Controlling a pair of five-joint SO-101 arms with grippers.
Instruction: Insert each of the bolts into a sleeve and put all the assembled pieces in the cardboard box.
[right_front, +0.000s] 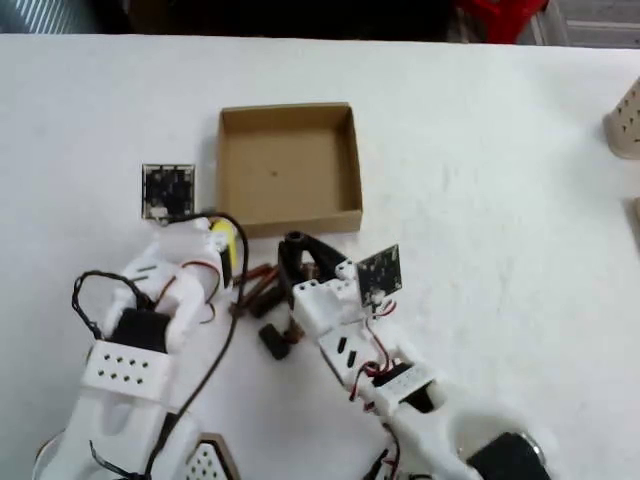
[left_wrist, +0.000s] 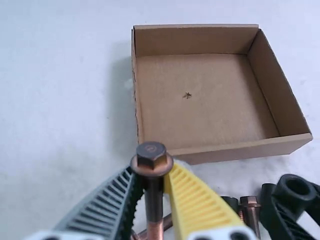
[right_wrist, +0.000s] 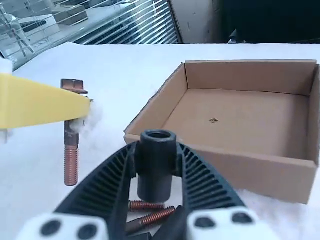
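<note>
High view: box is seen upper centre, left gripper and right gripper just below it, loose bolts lower down between them. Left wrist view: a bolt is clenched upright by the left fingers, near the box wall. Right wrist view: a sleeve is clamped upright by the right fingers, the held bolt beside it, box behind.
</note>
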